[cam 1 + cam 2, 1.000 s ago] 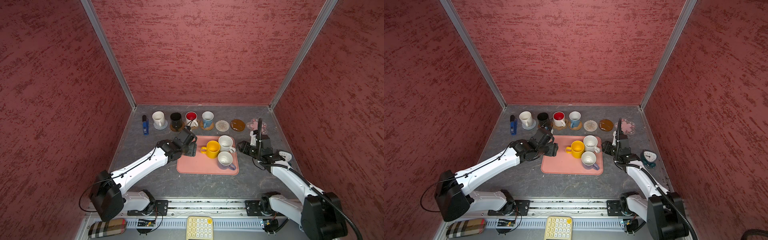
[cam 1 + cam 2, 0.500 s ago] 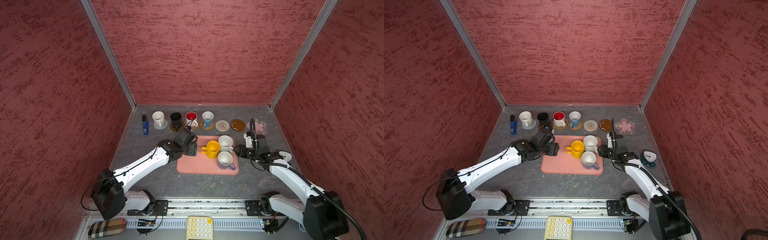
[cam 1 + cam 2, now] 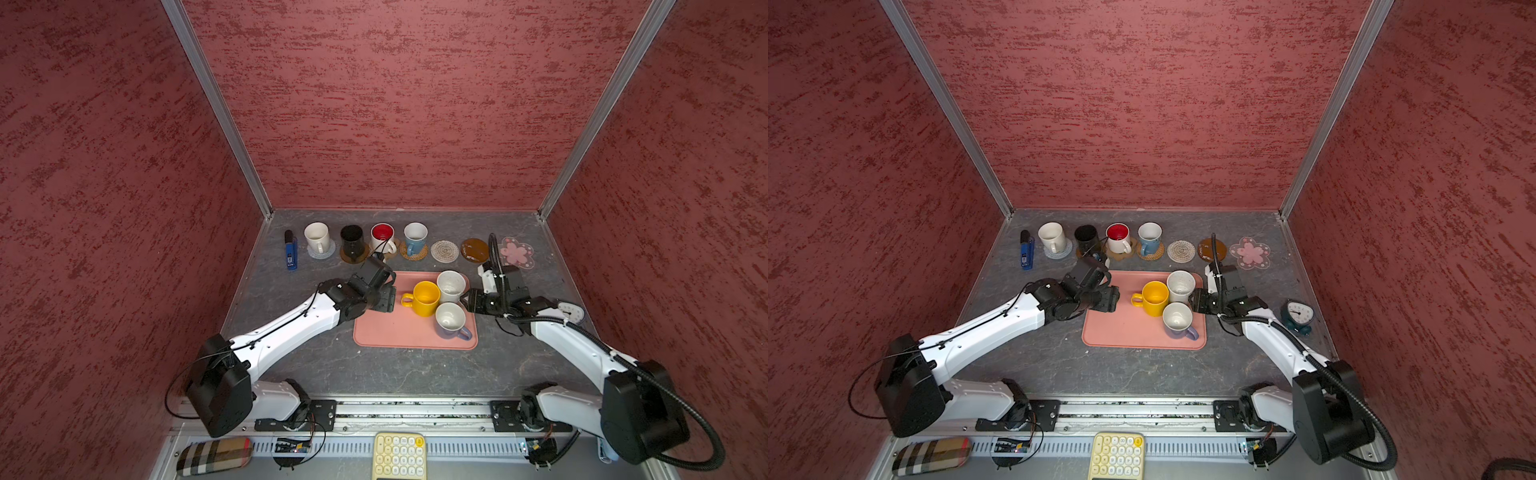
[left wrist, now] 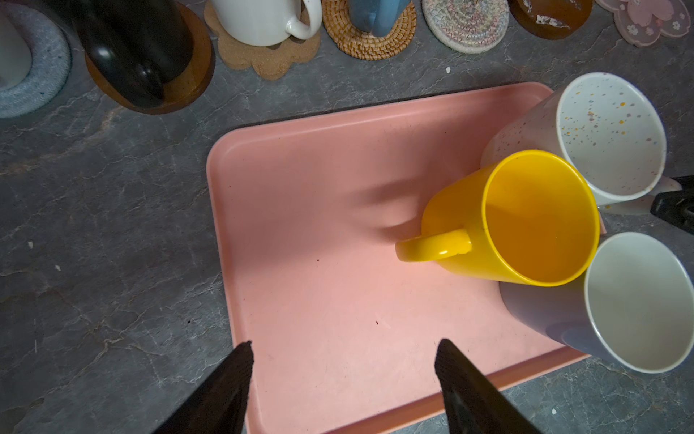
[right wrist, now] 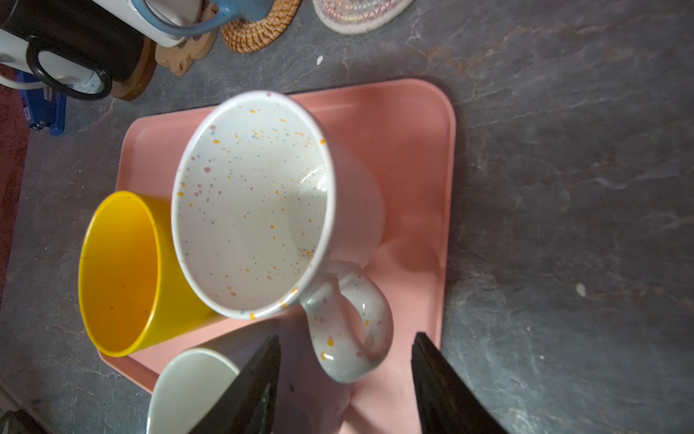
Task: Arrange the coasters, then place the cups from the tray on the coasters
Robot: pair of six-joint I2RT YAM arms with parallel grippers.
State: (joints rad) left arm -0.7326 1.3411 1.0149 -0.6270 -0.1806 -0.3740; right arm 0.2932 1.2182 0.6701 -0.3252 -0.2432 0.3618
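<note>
Grey slate tabletop [image 3: 324, 365]. Right fingers [image 5: 240, 390] spread, handle [image 5: 338, 364] of speckled white mug [image 5: 255, 210] between them. Left fingers [image 4: 221, 390] spread over bare tray [image 4: 319, 263]. Centre handle, close squarely; lavender mug [image 5: 187, 387] crowds one finger.

Both arms reach low and forward, angled in toward each other at the middle of the desk. The left gripper [image 3: 387, 300] points rightward, jaws spread wide and empty. Opposite it, the right gripper [image 3: 468, 301] faces left, jaws parted less widely, clamped on nothing.
</note>
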